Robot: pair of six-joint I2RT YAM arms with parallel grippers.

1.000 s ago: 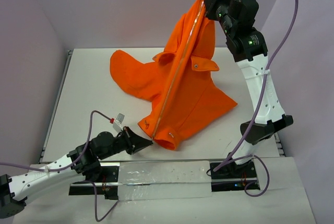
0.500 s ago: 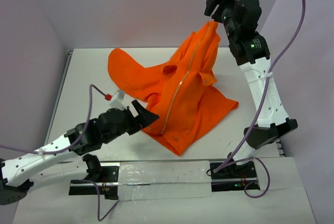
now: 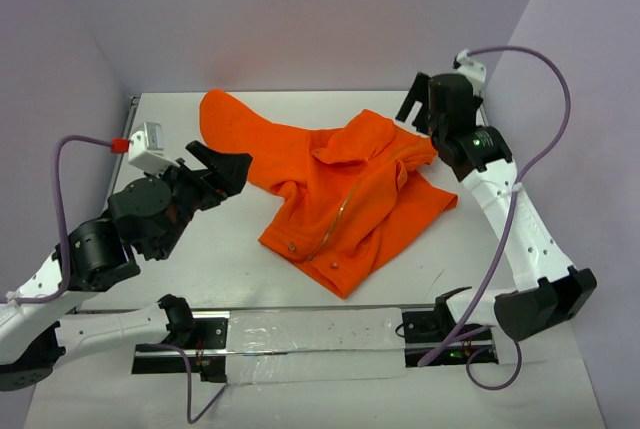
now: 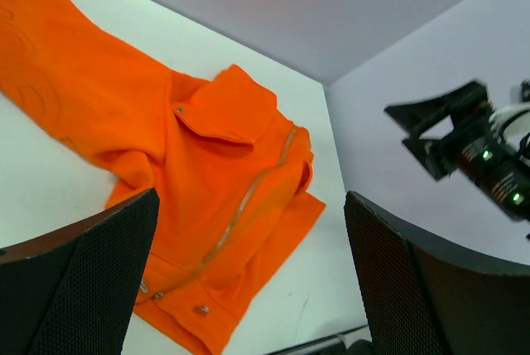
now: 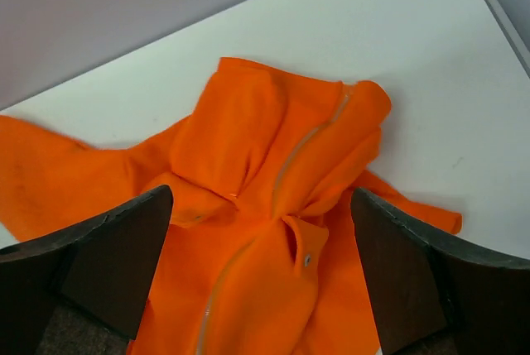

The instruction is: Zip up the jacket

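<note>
The bright orange jacket (image 3: 340, 199) lies loosely crumpled on the white table, held by neither gripper. Its pale zipper line (image 3: 345, 211) runs diagonally from the collar down to the hem, with the two fronts drawn together along it. My left gripper (image 3: 225, 164) hovers open off the jacket's left side, beside the sleeve. In the left wrist view its wide-apart fingers (image 4: 83, 289) frame the jacket (image 4: 207, 156) with nothing between them. My right gripper (image 3: 413, 114) is open just above the collar end. In the right wrist view it (image 5: 261, 192) looks down on the jacket (image 5: 273, 231) and a flap pocket snap (image 5: 306, 261).
A metal rail (image 3: 300, 334) with the arm bases runs along the near edge of the table (image 3: 180, 239). Purple walls close in the left, back and right sides. The right arm's links stand along the table's right edge (image 3: 520, 229).
Both grippers have opened and let go of the jacket, which dropped from hanging stretched to lying on the table. The left arm pulled back to the left and the right arm came down.
</note>
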